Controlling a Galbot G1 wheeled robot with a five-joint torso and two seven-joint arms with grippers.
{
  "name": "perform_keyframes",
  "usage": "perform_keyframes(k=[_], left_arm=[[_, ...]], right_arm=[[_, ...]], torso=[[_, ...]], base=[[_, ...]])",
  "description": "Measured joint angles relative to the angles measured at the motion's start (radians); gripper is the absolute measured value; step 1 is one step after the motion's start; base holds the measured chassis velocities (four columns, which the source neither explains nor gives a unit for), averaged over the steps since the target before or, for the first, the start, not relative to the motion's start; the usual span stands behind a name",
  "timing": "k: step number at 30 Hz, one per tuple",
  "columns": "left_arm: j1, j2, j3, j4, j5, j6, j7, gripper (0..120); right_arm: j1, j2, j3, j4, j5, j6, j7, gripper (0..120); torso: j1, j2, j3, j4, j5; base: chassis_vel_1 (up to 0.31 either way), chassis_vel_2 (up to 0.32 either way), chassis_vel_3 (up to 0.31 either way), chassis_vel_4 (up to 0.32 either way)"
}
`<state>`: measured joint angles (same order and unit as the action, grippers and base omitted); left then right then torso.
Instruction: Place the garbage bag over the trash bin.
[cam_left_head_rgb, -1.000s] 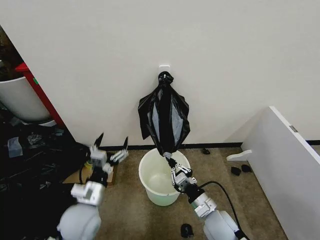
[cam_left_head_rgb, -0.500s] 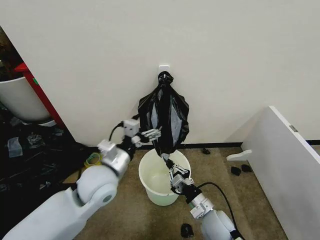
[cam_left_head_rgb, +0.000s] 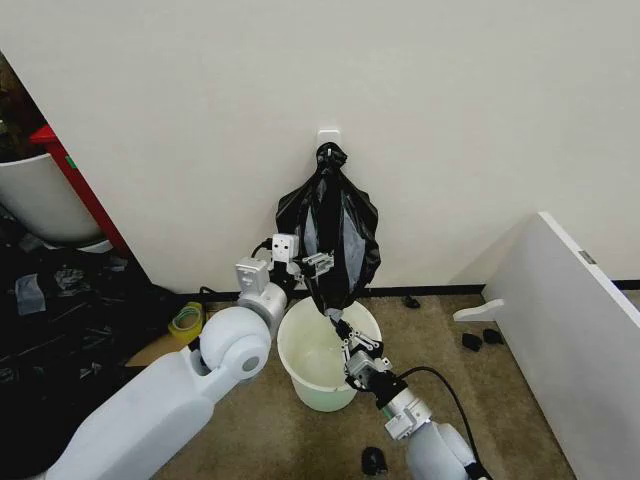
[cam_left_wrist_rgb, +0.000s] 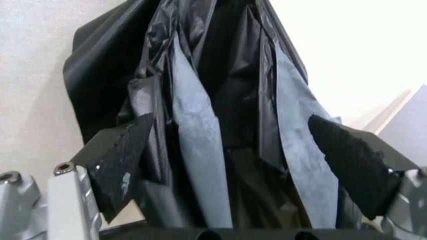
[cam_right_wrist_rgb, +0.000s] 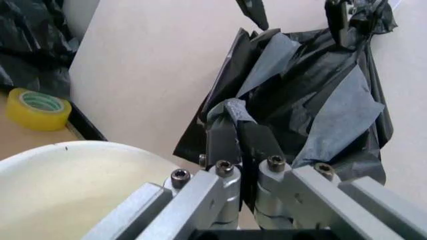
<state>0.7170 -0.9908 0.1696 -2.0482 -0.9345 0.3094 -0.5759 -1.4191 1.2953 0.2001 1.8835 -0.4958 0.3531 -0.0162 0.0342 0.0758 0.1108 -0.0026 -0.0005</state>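
A bunch of black bags hangs by its knotted top from a wall hook. My right gripper is shut on the garbage bag, the lowest black tip of that bunch, just above the trash bin. In the right wrist view its fingers pinch a grey-black fold. The trash bin is a cream bucket standing on the floor under the bunch, and its rim shows below the fingers. My left gripper is open beside the bunch, its pads straddling the hanging plastic.
A yellow tape roll lies on the floor left of the bin. A large white tub, a red post and dark clutter fill the left. A white panel slants at the right. Small dark bits dot the carpet.
My left arm has swung across from the left to the hanging bunch, gripper open around the plastic. The right gripper has kept its hold at the bunch's lower tip.
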Motion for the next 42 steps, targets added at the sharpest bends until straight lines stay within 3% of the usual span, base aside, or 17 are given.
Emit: perform_keyframes(k=[4, 10, 14, 19, 29, 36, 40, 42], left_arm=[[-0.012, -0.003, 0.010, 0.009, -0.015, 0.001, -0.003, 88], [-0.005, -0.015, 0.020, 0.014, -0.017, 0.014, -0.011, 75], [-0.004, -0.028, 0.019, 0.016, -0.029, 0.017, -0.039, 55], [-0.010, -0.037, 0.017, 0.027, -0.037, 0.024, -0.063, 41], [-0.028, -0.078, -0.005, 0.057, -0.058, 0.063, -0.173, 2], [-0.030, -0.075, -0.020, 0.062, -0.056, 0.025, -0.160, 0], [-0.031, -0.086, -0.029, 0.062, -0.051, 0.002, -0.148, 0], [-0.031, -0.089, -0.029, 0.064, -0.047, -0.004, -0.147, 0]], right_arm=[[-0.002, -0.006, 0.000, 0.005, 0.003, 0.000, 0.000, 0], [-0.003, -0.017, 0.004, 0.009, 0.011, 0.000, -0.001, 0], [-0.003, -0.025, 0.007, 0.014, 0.017, 0.000, -0.002, 0], [-0.005, -0.029, 0.012, 0.014, 0.018, 0.003, -0.002, 0], [-0.008, -0.031, 0.020, 0.014, 0.025, 0.007, -0.002, 0], [-0.028, -0.035, 0.026, 0.035, 0.057, -0.012, -0.001, 0], [-0.057, -0.056, 0.049, 0.066, 0.107, -0.016, -0.013, 18], [-0.063, -0.063, 0.062, 0.072, 0.118, -0.009, -0.017, 20]], torso=[[0.000, 0.000, 0.000, 0.0000, 0.0000], [0.000, 0.000, 0.000, 0.0001, -0.0002], [0.000, 0.000, 0.000, 0.0001, -0.0001], [0.000, 0.000, 0.000, 0.0001, -0.0001], [0.000, 0.000, 0.000, 0.0001, 0.0000], [0.000, 0.000, 0.000, 0.0001, 0.0000], [0.000, 0.000, 0.000, 0.0001, 0.0000], [0.000, 0.000, 0.000, 0.0001, 0.0001]], base=[[0.000, 0.000, 0.000, 0.000], [0.000, 0.000, 0.000, 0.000], [0.000, 0.000, 0.000, 0.000], [0.000, 0.000, 0.000, 0.000], [0.000, 0.000, 0.000, 0.000], [0.000, 0.000, 0.000, 0.000], [0.000, 0.000, 0.000, 0.000], [0.000, 0.000, 0.000, 0.000]])
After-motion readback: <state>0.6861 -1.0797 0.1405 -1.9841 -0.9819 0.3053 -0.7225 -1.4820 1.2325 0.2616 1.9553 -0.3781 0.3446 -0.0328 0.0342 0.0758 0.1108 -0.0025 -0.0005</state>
